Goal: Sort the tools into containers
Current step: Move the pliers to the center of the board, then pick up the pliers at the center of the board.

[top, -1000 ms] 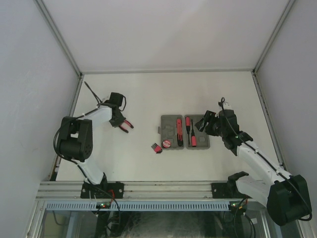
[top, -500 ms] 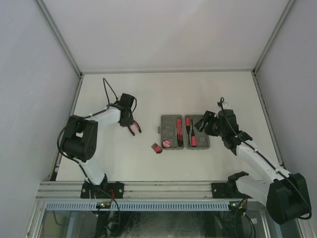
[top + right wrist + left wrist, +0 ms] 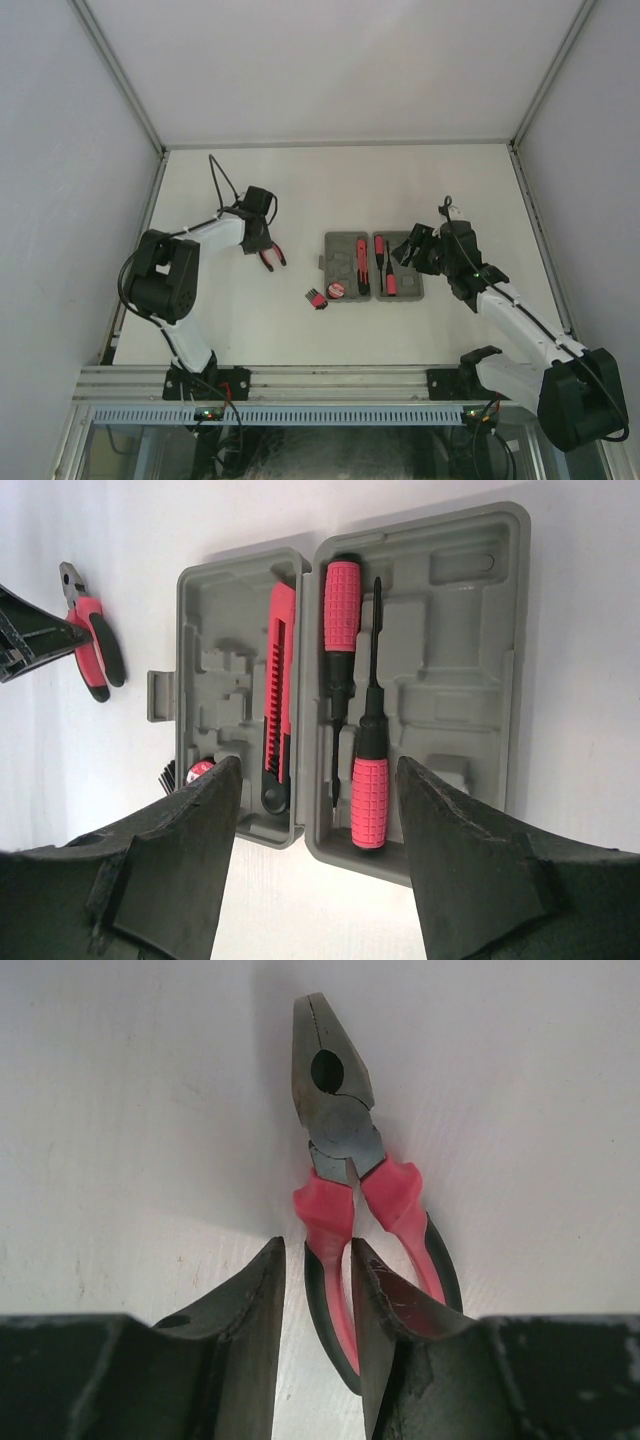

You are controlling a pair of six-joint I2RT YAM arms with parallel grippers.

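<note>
The red-handled pliers [image 3: 338, 1130] lie on the white table, left of the case [image 3: 338, 250]. They also show in the top view [image 3: 270, 257] and the right wrist view [image 3: 92, 645]. My left gripper [image 3: 318, 1247] is closed to a narrow gap on one pliers handle; the other handle lies outside the right finger. The open grey case [image 3: 450, 650] holds two red-handled screwdrivers [image 3: 341, 630] [image 3: 369, 790] and a longer red-black tool [image 3: 279, 680]. My right gripper [image 3: 318, 770] is open and empty above the case's near edge.
A red-black hex key set [image 3: 316, 297] lies on the table just left of the case's near corner. A small round red-and-black piece [image 3: 336, 290] sits at the near end of the case's left half. White walls enclose the table on three sides.
My left gripper has moved right toward the case, and the pliers have moved and turned with it. The right arm has stayed still.
</note>
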